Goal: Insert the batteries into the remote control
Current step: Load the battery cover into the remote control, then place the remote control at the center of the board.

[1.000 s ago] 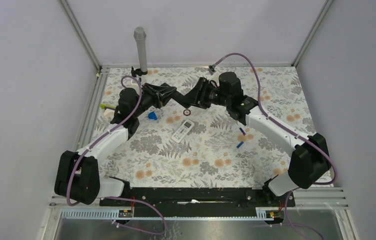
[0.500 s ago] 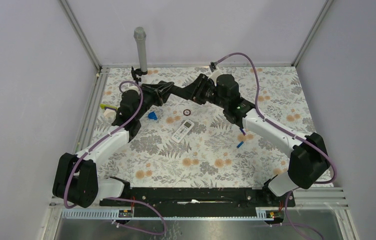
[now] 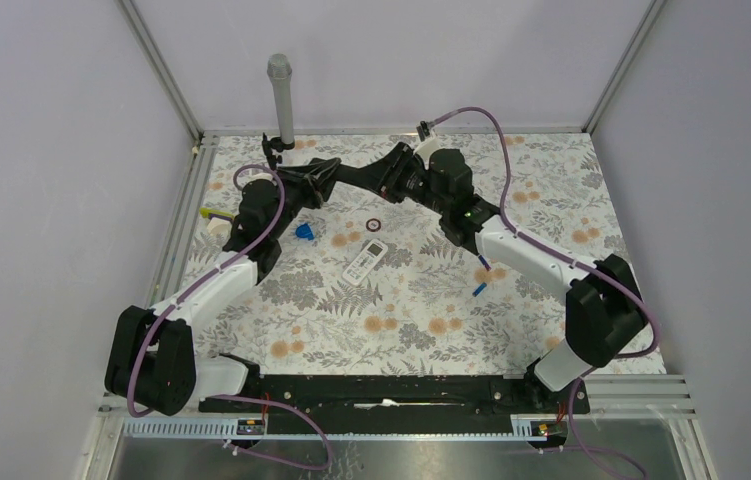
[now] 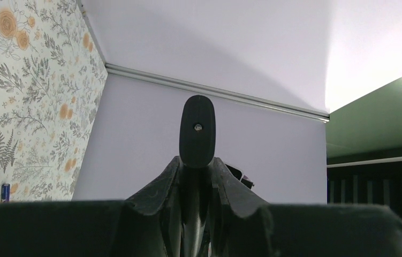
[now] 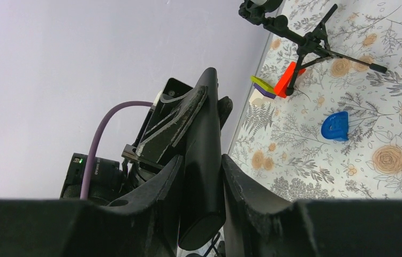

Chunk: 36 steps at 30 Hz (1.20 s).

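Grey-and-orange floral mat (image 3: pixel 401 330) covers your table, and both arms reach to its far middle, where they meet. Your left gripper (image 4: pixel 196 163) is clenched on one end of a black bar (image 4: pixel 197 123) with a small screw in its rounded tip. The right gripper (image 5: pixel 203 160) hugs the same bar from the other end, a finger against each side. The bar hangs in the air with its long axis running left to right between the two wrists, and you cannot tell whether it is a remote. A white remote (image 3: pixel 365 262) lies flat near the mat's centre, its long axis slanting from near-left to far-right and its pale screen end pointing far-right; its print is too small to read. A blue blob (image 3: pixel 303 231) sits near it, to the left. One blue battery (image 3: pixel 478 289) lies well right of the remote, beside the right forearm (image 3: pixel 531 255), slanted the same way. A second battery (image 3: pixel 482 263) peeps from under that forearm, mostly hidden. A dark ring (image 3: pixel 374 224) lies just beyond the remote.
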Each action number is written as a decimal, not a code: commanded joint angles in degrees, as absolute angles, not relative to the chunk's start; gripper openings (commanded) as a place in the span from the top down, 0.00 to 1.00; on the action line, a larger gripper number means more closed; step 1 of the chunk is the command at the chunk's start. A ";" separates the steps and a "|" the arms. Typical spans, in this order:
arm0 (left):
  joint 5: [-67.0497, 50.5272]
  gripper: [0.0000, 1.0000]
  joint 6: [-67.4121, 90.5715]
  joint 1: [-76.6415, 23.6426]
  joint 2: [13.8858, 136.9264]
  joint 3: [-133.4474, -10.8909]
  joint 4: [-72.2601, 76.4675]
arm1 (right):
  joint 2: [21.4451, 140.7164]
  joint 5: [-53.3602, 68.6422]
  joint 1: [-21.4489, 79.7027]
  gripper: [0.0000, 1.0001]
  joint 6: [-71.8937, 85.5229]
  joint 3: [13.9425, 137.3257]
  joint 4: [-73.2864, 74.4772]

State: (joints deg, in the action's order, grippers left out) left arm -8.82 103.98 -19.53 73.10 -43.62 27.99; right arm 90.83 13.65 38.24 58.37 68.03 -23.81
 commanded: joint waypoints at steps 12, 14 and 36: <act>-21.70 1.00 100.47 -20.88 64.98 -48.30 34.08 | 94.25 16.48 38.86 0.79 54.67 74.39 -12.59; -22.73 1.00 95.45 -19.13 64.09 -49.17 29.43 | 92.58 18.73 38.53 0.62 50.51 75.22 -11.43; -51.04 1.00 65.57 -15.38 69.53 -56.25 27.55 | 81.62 51.67 35.00 0.13 22.82 69.91 -7.20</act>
State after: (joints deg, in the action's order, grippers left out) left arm -43.66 70.15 -15.51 70.15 -53.01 19.75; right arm 81.91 45.76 34.76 29.85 68.71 -10.09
